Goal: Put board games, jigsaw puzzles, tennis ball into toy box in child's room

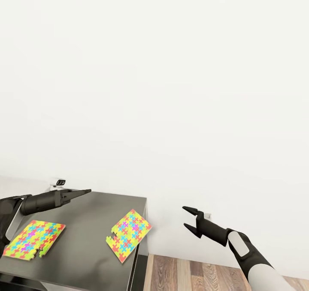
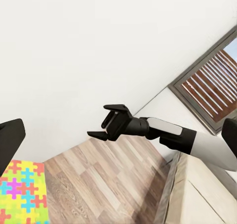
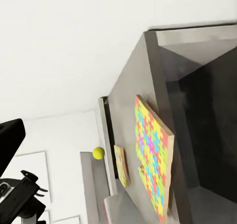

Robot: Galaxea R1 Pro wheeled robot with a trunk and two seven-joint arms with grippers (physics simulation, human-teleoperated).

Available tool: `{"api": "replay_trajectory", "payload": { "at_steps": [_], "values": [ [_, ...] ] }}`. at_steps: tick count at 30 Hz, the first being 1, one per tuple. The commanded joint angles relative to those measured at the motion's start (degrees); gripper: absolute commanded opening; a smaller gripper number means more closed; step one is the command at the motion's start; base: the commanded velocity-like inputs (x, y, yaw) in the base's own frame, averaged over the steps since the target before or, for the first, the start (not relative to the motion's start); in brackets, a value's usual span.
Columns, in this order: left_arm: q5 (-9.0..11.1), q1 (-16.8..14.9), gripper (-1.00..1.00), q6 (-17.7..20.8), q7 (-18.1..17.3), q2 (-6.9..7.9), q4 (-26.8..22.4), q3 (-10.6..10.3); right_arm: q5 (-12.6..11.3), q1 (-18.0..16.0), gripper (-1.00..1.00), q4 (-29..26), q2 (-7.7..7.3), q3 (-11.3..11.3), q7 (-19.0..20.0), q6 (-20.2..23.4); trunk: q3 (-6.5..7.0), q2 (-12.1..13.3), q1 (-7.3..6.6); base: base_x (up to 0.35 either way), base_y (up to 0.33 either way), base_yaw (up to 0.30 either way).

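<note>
Two bright multicoloured jigsaw puzzles lie on the dark grey table (image 1: 86, 222). One jigsaw puzzle (image 1: 34, 238) sits near the table's left side. The other jigsaw puzzle (image 1: 128, 235) rests at the right edge, one corner hanging past it; the right wrist view shows it as the nearer puzzle (image 3: 153, 159). A yellow tennis ball (image 3: 98, 153) shows beyond the farther puzzle (image 3: 121, 164). My left gripper (image 1: 86, 191) hovers open and empty above the table's back part. My right gripper (image 1: 187, 217) is open, off the table's right side above the floor, and appears as the gripper (image 2: 98, 121) in the left wrist view.
A plain white wall fills the background. Wood-plank floor (image 1: 201, 274) runs to the right of the table. A window with wooden slats (image 2: 212, 83) appears in the left wrist view. The table's right side is open, with a dark hollow (image 3: 212, 110) underneath.
</note>
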Motion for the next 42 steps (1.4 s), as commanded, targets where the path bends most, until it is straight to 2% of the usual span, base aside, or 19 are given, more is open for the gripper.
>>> {"api": "replay_trajectory", "payload": {
  "at_steps": [1, 42],
  "values": [
    [0.0, 0.0, 1.00, 0.6, -0.2, 0.02, 0.0, 0.0, 0.2, -0.1, 1.00, 0.0, 0.02, -0.2, 0.2, 0.3, -0.25, -0.5, 0.23, 0.000, 0.000, 0.000],
    [-0.1, 0.0, 1.00, 0.6, -0.2, -0.58, 0.0, 0.0, -0.3, 0.0, 1.00, 0.2, 0.10, -0.2, 0.7, 0.0, -7.61, -16.9, 9.23, 0.000, 0.000, 0.000]
  ]
}}
